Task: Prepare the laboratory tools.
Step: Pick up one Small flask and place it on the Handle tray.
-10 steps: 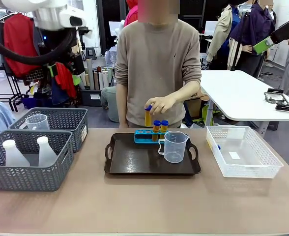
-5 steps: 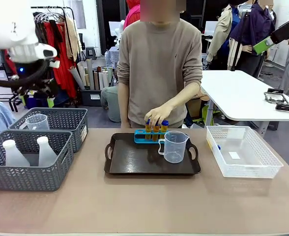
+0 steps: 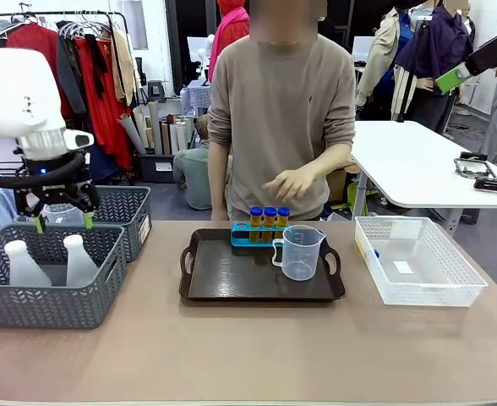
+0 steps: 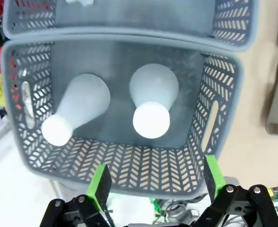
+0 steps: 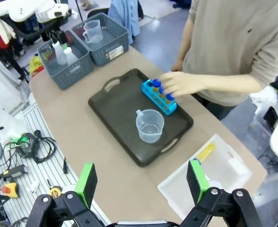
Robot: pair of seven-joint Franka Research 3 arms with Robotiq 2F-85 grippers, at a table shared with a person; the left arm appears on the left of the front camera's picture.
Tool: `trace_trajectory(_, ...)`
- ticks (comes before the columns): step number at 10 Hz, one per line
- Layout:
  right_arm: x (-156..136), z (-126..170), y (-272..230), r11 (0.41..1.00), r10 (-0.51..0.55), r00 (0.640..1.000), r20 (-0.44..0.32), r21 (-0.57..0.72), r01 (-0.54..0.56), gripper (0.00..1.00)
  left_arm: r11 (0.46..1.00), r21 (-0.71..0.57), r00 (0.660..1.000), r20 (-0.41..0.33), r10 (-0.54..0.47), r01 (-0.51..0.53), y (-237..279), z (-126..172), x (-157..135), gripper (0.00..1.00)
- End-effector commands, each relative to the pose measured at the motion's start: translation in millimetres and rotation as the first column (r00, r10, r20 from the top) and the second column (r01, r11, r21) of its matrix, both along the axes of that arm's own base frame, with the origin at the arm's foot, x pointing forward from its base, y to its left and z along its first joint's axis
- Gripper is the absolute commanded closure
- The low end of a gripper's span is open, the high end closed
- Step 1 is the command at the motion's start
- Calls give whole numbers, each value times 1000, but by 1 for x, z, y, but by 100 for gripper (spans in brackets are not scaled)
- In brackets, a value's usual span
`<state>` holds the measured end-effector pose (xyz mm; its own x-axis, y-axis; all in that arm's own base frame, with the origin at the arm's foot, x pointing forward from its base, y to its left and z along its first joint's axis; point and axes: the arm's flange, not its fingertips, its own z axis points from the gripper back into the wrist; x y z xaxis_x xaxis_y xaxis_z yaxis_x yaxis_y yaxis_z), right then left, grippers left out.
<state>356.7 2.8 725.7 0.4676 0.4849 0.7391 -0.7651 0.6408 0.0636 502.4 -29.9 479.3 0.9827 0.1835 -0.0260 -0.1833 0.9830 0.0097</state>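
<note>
**Left claw open over the flask basket**

The left gripper (image 3: 62, 222) hangs with its jaws spread and empty. Directly below it, two white conical flasks (image 4: 151, 106) stand in the near grey basket (image 3: 46, 298). Well off to its side, the dark tray (image 3: 232, 283) carries the clear beaker (image 3: 300, 252) and the blue rack (image 3: 242, 237) holding three capped tubes (image 3: 269, 216), with a person's hand (image 3: 291, 182) just above them. The right gripper (image 5: 142, 181), also spread and empty, hovers high off to the side of the tray.
</note>
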Motion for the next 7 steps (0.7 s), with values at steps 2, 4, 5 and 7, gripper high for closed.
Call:
trace_trajectory(2, -1, 0, 1, 1000, 15, 1000, 5, 14, -15, 0, 1000, 0, 1000, 0, 0, 0, 0, 0, 0, 0)
trace_trajectory(4, -1, 0, 1, 1000, 15, 1000, 5, 14, -15, 0, 1000, 0, 1000, 0, 0, 0, 0, 0, 0, 0)
trace_trajectory(5, -1, 0, 1, 1000, 15, 1000, 5, 14, -15, 0, 1000, 0, 1000, 0, 0, 0, 0, 0, 0, 0)
trace_trajectory(7, -1, 0, 1, 1000, 15, 1000, 5, 14, -15, 0, 995, 5, 995, -40, -95, 96, 3, -3, 14, 0)
